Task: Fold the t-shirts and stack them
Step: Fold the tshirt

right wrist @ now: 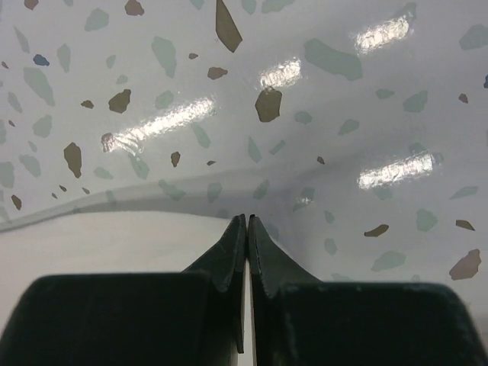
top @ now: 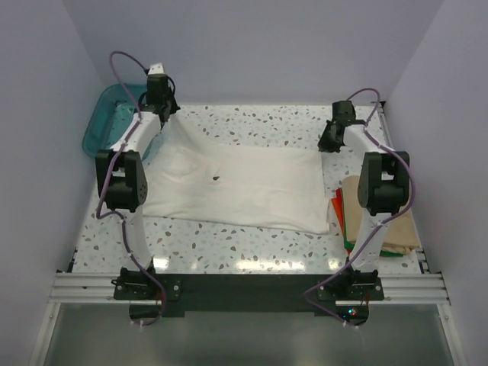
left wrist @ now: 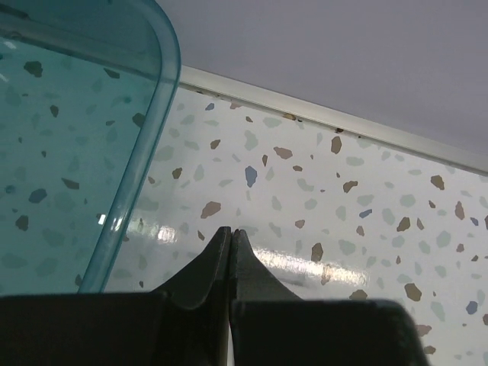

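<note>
The off-white t-shirt (top: 252,187), with a tiny dark mark (top: 216,179), lies spread across the middle of the table. My left gripper (top: 163,114) is at its far left corner, jaws closed, and the cloth rises toward it. In the left wrist view the gripper (left wrist: 230,232) shows only a white sliver between its fingers. My right gripper (top: 329,145) is shut at the far right corner. In the right wrist view the shirt (right wrist: 91,244) runs up to the closed gripper (right wrist: 248,219). A tan shirt (top: 396,229) lies on orange-red (top: 339,210) and green (top: 349,244) ones at the right.
A teal translucent tub (top: 107,114) stands at the far left corner, close to my left gripper; it also shows in the left wrist view (left wrist: 61,152). The back wall is just behind both grippers. The shirt pile lies under my right arm.
</note>
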`<state>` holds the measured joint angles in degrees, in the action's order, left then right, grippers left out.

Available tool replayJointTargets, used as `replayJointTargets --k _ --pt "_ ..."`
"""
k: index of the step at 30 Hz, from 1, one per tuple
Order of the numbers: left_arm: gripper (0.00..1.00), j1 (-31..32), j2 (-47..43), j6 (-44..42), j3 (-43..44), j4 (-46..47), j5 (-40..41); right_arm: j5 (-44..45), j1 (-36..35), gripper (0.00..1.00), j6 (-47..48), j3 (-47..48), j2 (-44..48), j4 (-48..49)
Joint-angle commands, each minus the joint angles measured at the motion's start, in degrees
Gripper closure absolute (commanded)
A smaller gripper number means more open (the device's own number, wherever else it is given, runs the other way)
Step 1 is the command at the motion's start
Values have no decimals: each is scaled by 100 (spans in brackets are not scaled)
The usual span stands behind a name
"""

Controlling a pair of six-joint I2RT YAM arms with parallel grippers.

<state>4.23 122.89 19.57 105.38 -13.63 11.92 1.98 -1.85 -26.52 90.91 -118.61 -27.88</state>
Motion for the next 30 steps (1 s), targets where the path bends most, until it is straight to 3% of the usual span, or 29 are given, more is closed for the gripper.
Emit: replayJointTargets --k 1,14,30 --pt "100 -150 -765 239 -430 571 -120 -31 18 100 -64 -161 627 257" --pt "100 -238 -2488 670 -2740 818 -50 4 44 100 -195 -1602 1788 511" --pt "100 -256 -4114 1215 -4507 326 389 268 35 100 -406 -3211 3124 626"
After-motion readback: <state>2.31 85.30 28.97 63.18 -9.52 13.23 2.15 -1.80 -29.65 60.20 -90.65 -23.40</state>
